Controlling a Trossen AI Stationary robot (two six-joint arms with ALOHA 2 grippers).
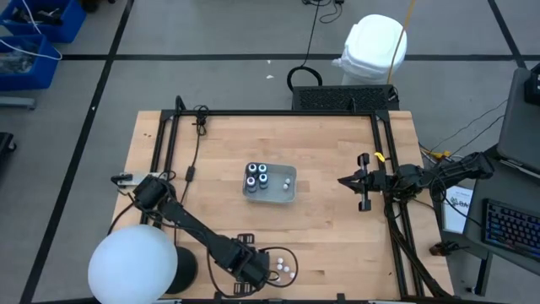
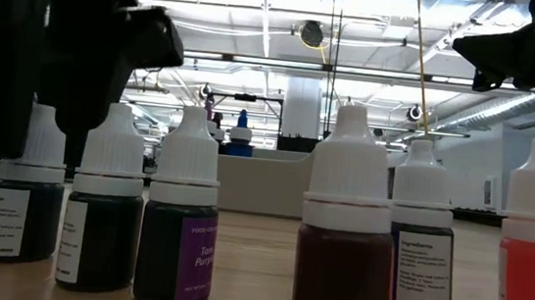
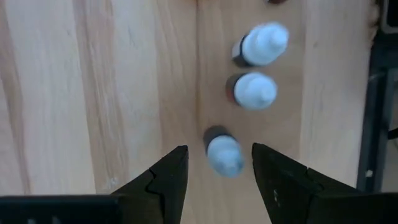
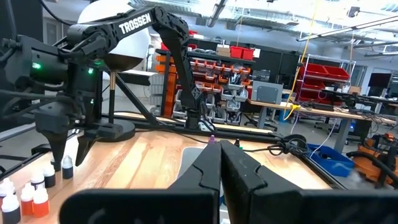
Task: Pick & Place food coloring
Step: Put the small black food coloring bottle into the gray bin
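Left pincer [image 3: 214, 171] angled down over near worktop [image 1: 337, 236] edge, fingers spread around small white-capped food coloring bottle [image 3: 222, 152]. Six more bottles in grey tray [image 1: 283, 197] mid-worktop. Right pincer [image 4: 219, 163] shut, level at right side.

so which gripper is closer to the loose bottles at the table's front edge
Left. The left gripper hangs open right over the loose bottles, fingers either side of one. The right gripper waits shut at the table's right side, beyond the tray.
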